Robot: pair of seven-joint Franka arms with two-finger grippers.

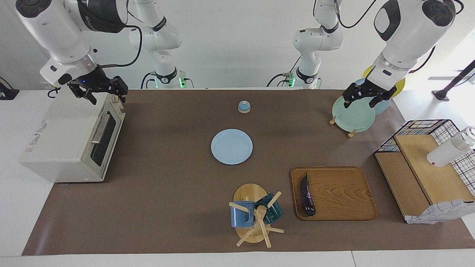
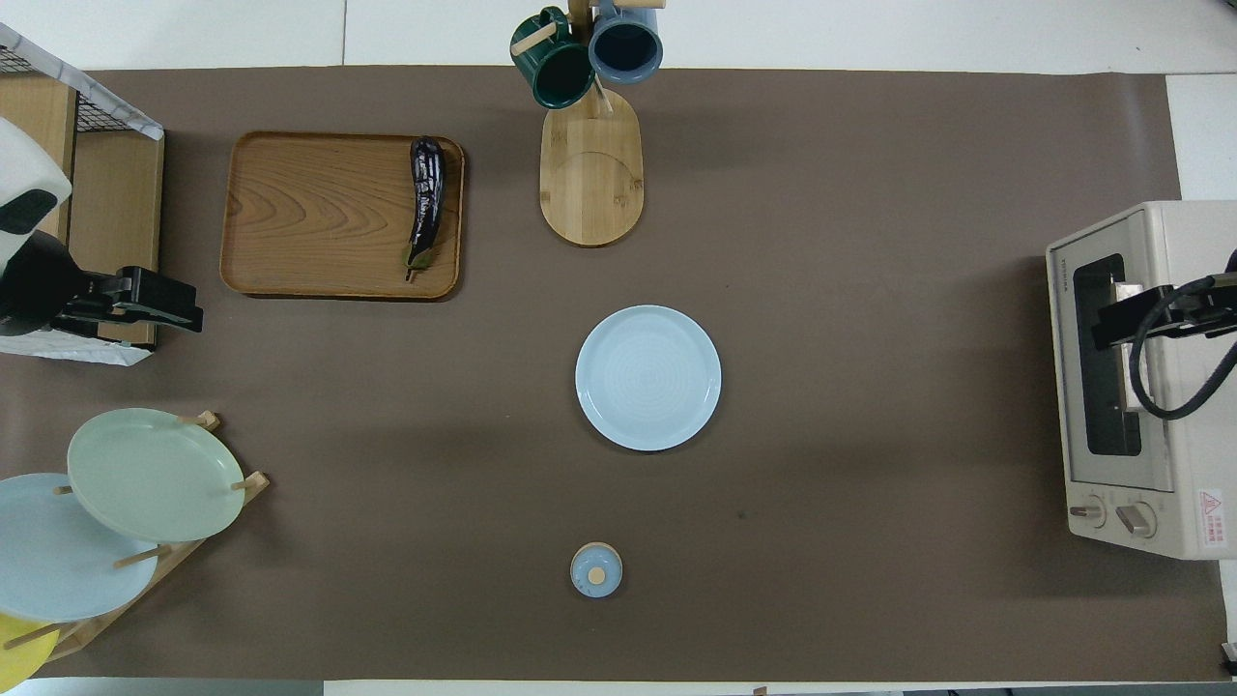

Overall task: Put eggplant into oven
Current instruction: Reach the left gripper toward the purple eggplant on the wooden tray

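Presently, the right pincer [image 1: 99, 92] hangs over the oven [image 1: 63, 142], above the top edge of its door; its fingers are parted, and it holds nothing that shows. The left pincer [image 1: 365, 97] hangs near the plate rack [image 1: 352, 115] at the left arm's end of the table [image 1: 167, 207]; its fingers are likewise parted, and it carries nothing visible.

Going outward: in the facing view the oven sits at about 9 o'clock from the blue plate [image 1: 232, 146] at mid-table, its door shut. The eggplant [image 1: 307, 196] lies on the wooden tray [image 1: 334, 193], at roughly 4 o'clock from that plate in the same view, along the tray edge nearest the mug tree [image 1: 256, 215], stem end toward the robots. It is well apart from both pincers and from the oven. A small lid [image 1: 244, 106] rests at 12 o'clock from the plate.

Judgement: the task stands at its opening step; nothing is grasped and the door is closed. The right pincer is placed to take the handle [image 1: 99, 129] and draw the door down. Next, the left arm would need to reach out to the tray and grip the eggplant across its slim body.
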